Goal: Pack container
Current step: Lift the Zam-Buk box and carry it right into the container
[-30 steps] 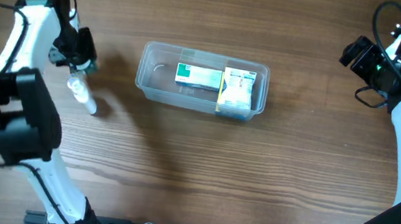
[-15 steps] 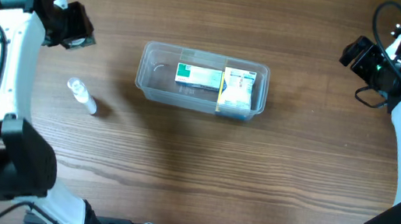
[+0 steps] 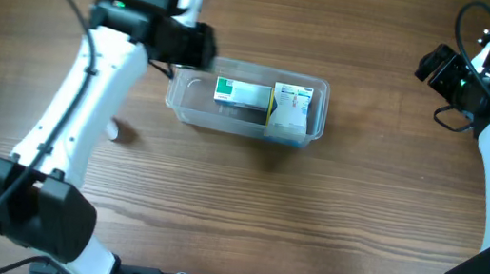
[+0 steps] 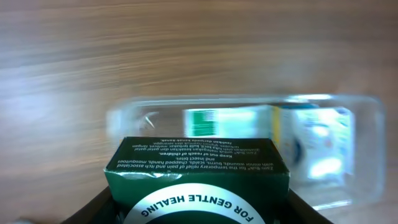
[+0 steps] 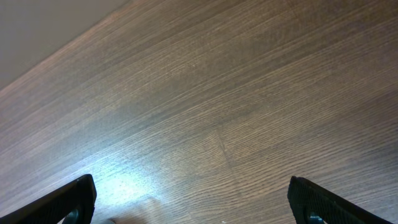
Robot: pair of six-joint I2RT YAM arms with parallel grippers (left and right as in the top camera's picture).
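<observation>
Wooden table [image 3: 310,223] bore the container [image 3: 189,110], likely light, flexible, slippery; its rim looked the best hold. Left gripper [image 4: 198,214] clamped a green box [image 4: 198,163]; right gripper [image 5: 196,205] gaped.

A brown wood-grain table [image 3: 234,212] fills every view, a pale sheen of light on its grain.

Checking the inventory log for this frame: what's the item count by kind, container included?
Clear container: 1
Cardboard boxes: 3 (green-and-white box and yellow-and-white box in the container, dark green box in the left gripper)
Small vial, partly hidden: 1
Total: 5
</observation>
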